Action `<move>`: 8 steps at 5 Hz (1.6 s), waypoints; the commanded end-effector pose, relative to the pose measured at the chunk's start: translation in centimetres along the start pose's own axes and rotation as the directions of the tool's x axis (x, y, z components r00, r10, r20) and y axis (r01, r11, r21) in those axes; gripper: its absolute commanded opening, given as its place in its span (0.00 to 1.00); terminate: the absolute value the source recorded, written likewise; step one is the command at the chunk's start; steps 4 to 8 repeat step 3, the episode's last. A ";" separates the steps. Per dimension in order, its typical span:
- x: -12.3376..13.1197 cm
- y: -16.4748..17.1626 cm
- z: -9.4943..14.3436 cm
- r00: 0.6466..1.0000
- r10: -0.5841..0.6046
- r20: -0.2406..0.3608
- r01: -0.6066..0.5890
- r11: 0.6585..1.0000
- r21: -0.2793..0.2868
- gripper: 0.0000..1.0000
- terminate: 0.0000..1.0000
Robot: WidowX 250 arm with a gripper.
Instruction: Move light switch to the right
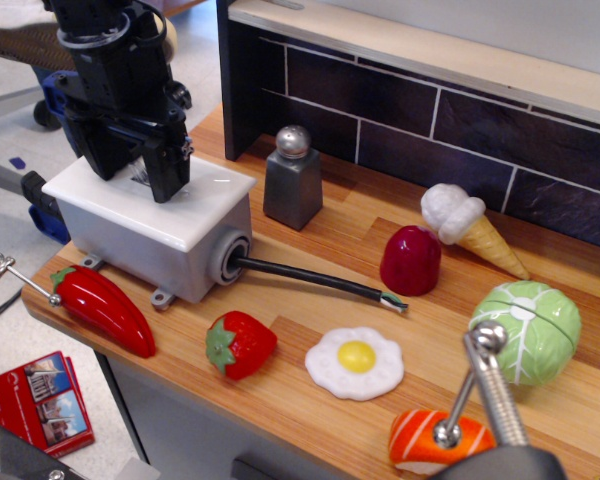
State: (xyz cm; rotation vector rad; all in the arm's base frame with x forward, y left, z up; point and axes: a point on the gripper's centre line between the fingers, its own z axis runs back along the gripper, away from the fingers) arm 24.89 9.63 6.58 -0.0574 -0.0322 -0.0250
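1. The gripper [140, 172] stands low over the white faceplate [205, 190] at about ten o'clock in the view, its two fingers apart and unclenched, with the light switch [140, 178] showing as a small silvery sliver between them.
2. Likely trouble: the fingers straddle the lever but do not visibly touch it, so a sideways push could ride over its tip and leave it unthrown — it is short and smooth.
3. The grey box [150, 240] sits loose on the wood (only its small foot tabs show), so a hard push toward three o'clock might slide the whole box instead; the salt shaker [292, 180] just beside it could be knocked.
4. The black cable [315, 280] trails toward four o'clock and would drag along.
5. Surface: a striped wooden counter [310, 330] with toy food scattered — pepper [105, 310], strawberry [240, 345], fried egg [355, 362].
6. Behind, a dark tiled backsplash [430, 130] runs from twelve to three o'clock.
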 end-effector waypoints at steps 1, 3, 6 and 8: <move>0.1 -3.1 0.2 0.999 -0.006 -0.033 0.004 0.999 -0.034 1.00 0.00; -0.3 -4.5 1.2 0.998 0.025 -0.056 -0.028 0.998 -0.056 1.00 1.00; -0.3 -4.5 1.2 0.998 0.025 -0.056 -0.028 0.998 -0.056 1.00 1.00; -0.3 -4.5 1.2 0.998 0.025 -0.056 -0.028 0.998 -0.056 1.00 1.00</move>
